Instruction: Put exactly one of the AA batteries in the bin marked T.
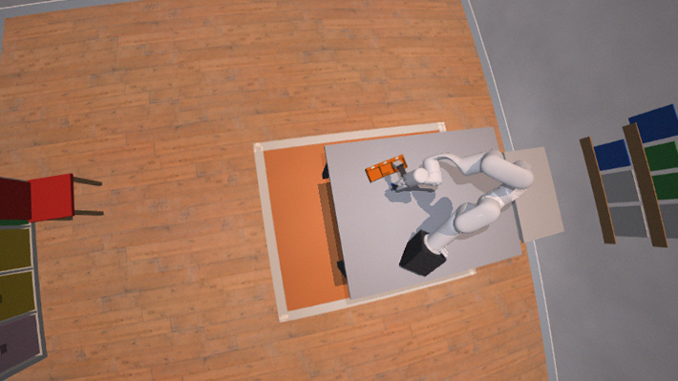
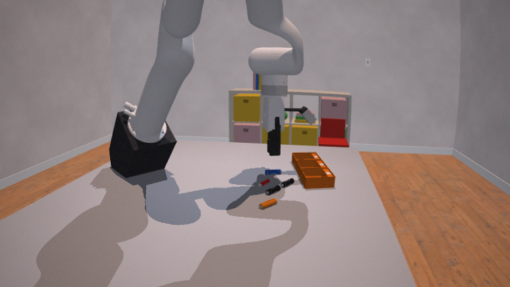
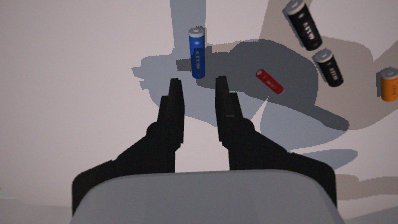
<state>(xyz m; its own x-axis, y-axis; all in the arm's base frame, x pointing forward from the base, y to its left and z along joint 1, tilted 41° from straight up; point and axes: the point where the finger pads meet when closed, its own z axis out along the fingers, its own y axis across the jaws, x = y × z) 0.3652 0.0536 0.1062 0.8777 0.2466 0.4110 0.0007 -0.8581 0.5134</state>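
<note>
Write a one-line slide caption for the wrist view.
Black gripper, fingers partly open and empty, hovering above a blue cylindrical battery, with a small red battery and two black batteries lying nearby.
</note>
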